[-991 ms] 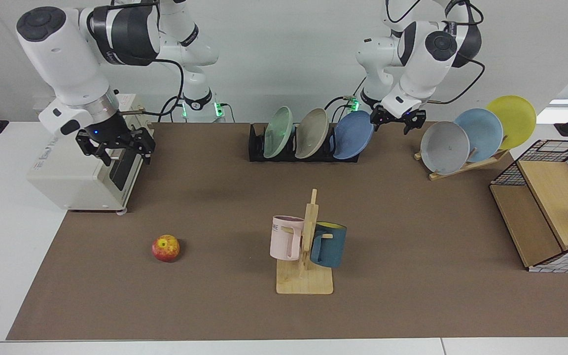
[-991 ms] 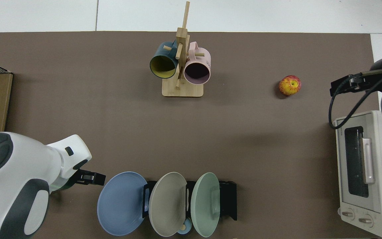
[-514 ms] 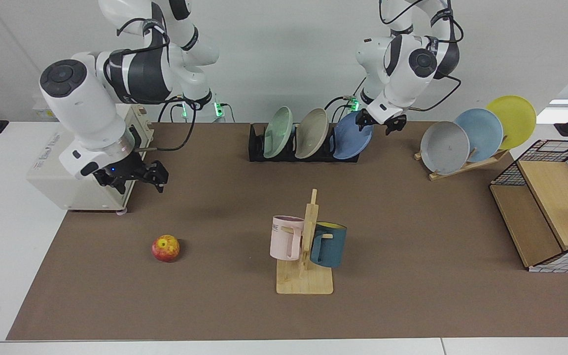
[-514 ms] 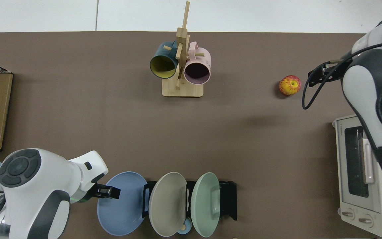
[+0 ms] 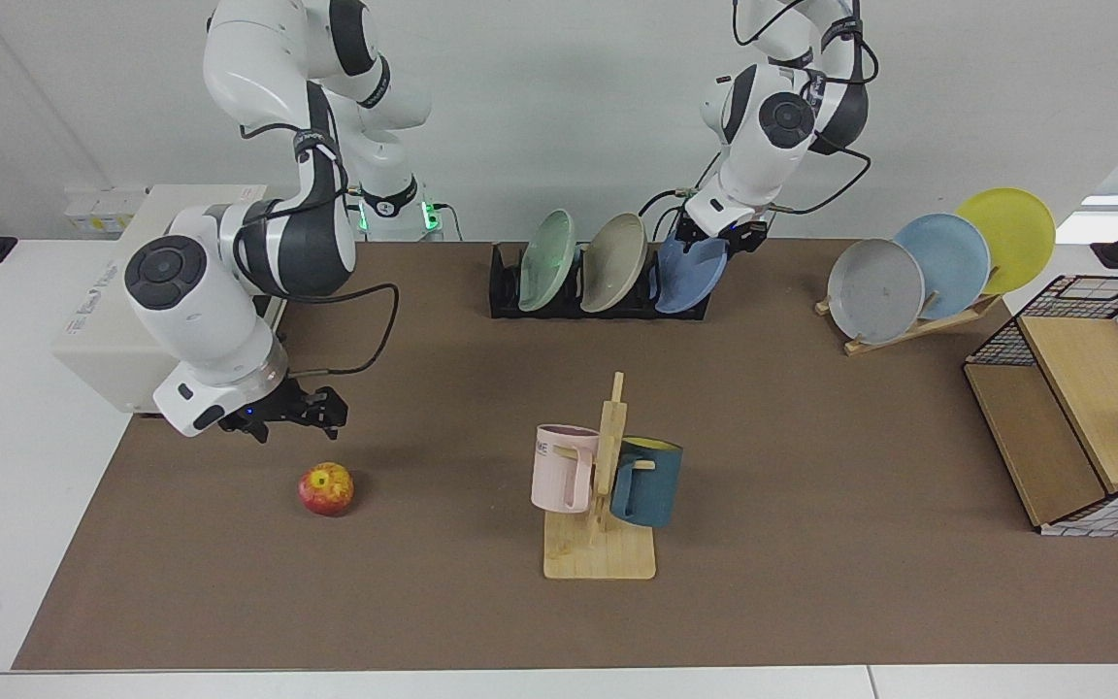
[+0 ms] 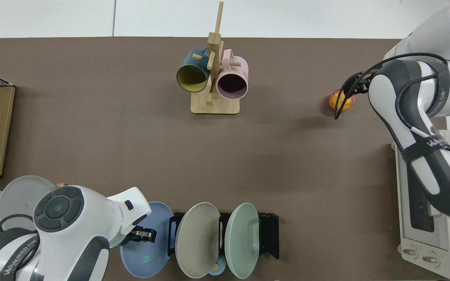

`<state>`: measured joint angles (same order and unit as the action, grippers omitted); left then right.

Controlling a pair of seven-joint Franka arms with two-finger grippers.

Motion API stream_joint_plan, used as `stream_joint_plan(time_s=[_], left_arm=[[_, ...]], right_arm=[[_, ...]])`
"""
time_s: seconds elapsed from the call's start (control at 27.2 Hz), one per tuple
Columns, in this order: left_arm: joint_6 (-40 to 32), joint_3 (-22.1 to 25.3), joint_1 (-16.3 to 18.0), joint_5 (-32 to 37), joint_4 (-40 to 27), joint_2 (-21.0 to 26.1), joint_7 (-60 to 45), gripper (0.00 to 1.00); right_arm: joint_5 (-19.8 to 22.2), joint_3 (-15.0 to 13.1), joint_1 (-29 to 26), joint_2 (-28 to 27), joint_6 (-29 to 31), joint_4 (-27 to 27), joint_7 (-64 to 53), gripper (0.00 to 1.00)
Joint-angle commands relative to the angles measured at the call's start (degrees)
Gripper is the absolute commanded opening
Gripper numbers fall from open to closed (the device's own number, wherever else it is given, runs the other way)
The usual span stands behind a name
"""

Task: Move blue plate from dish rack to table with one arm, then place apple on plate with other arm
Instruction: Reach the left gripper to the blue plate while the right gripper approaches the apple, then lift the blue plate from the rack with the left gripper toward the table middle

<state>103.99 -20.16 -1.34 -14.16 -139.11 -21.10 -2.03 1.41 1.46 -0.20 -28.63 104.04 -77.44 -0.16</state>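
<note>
The right gripper [image 5: 292,416] hovers just above and beside the apple [image 5: 326,488], which sits on the counter [image 5: 811,466]; its fingers look open. It should go on down to the apple now. In the rack [image 5: 506,286], the blue plate [image 5: 687,282] leans in the end slot. The left gripper [image 5: 726,238] is at its upper rim; whether its fingers are clamping the rim I cannot tell. A good grasp pinches the rim firmly, then lifts along the slot so the neighbouring beige plate [image 5: 614,262] is not dragged.
</note>
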Motion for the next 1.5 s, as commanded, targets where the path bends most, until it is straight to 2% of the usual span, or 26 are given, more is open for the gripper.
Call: stream_joint_plan(time_s=[0.0, 0.11, 0.18, 0.26, 0.37, 0.77, 0.88, 0.99, 1.14, 1.32, 1.47], left_arm=[[0.78, 0.20, 0.02, -1.13, -1.43, -1.76, -0.08, 0.35], [1.04, 0.12, 0.29, -0.87, -0.99, -1.32, 0.01, 0.25], [1.48, 0.21, 0.37, -0.43, -0.73, -1.14, 0.27, 0.23], [1.92, 0.21, 0.38, -0.34, -0.29, -0.70, 0.27, 0.11], [1.48, 0.21, 0.55, 0.01, 0.50, -0.70, 0.10, 0.00], [-0.98, 0.38, 2.75, 5.02, 5.60, -0.79, -0.87, 0.00], [-2.03, 0.91, 3.10, 5.11, 7.71, -0.70, -0.78, 0.00], [-2.82, 1.00, 4.85, 5.11, 10.25, -0.18, -0.87, 0.00], [-1.42, 1.08, 6.17, 4.59, 10.87, 0.61, -0.52, 0.00], [0.51, 3.19, 6.09, 4.06, 14.29, 4.39, -0.25, 0.00], [1.22, 5.65, 6.00, -1.64, 18.25, 8.69, 0.27, 0.00]], right_arm=[[0.70, 0.21, -0.15, -3.10, 2.74, 1.86, 1.04, 1.00], [0.70, 0.21, -0.15, -4.68, 4.15, 1.86, 1.04, 1.00], [0.70, 0.21, -0.15, -5.47, 5.21, 1.77, 1.13, 1.00], [0.78, 0.21, -0.06, -6.09, 5.74, 1.77, 1.13, 1.00], [0.87, 0.21, 0.02, -7.05, 6.96, 1.59, 1.13, 1.00], [2.63, 0.21, 0.02, -7.58, 14.35, -2.36, 1.13, 1.00], [2.10, 0.30, 0.02, -8.28, 15.14, -2.71, 1.13, 1.00], [2.36, 0.21, 0.02, -8.81, 15.41, -2.71, 1.13, 1.00], [2.63, 0.21, 0.11, -8.90, 16.89, -4.20, 1.13, 1.00], [2.72, 0.21, 0.11, -8.81, 19.10, -6.58, 1.21, 1.00], [2.02, 0.21, 0.11, -8.81, 19.10, -7.19, 1.21, 0.96]])
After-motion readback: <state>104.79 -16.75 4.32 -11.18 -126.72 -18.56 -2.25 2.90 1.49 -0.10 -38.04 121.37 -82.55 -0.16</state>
